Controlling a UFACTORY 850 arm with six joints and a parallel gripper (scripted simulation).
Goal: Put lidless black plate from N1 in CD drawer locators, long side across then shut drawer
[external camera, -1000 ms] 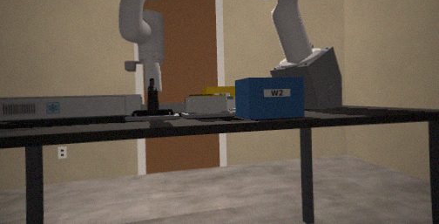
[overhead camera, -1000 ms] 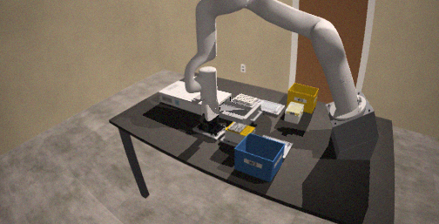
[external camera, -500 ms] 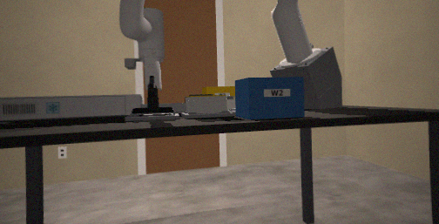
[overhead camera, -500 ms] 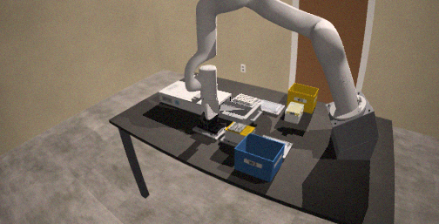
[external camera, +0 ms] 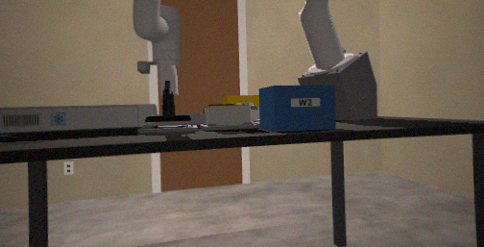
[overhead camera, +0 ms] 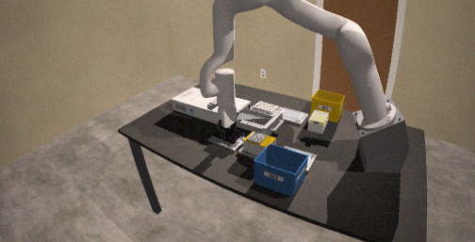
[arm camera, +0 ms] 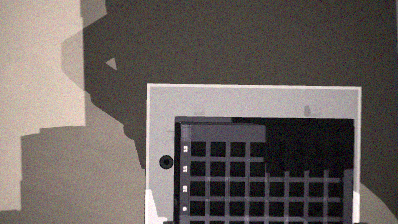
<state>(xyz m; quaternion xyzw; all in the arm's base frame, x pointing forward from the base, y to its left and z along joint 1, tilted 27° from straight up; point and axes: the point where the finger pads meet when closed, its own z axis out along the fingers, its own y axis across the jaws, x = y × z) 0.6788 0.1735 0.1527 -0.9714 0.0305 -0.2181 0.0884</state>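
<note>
My gripper is shut on the black plate and holds it flat, just above the grey work nest N1 near the bench's front edge. From the side view, the gripper points straight down, with the plate a little above the nest. In the wrist view the plate shows its grid of wells over the nest's grey base; one locator pin shows at its left. The fingers are out of the wrist view. The white cooler CD lies behind at the left, also in the side view.
A blue bin W2 stands at the front right, also in the side view. A yellow-topped box sits just right of the nest. A yellow bin, a small pale box and flat grey trays stand behind.
</note>
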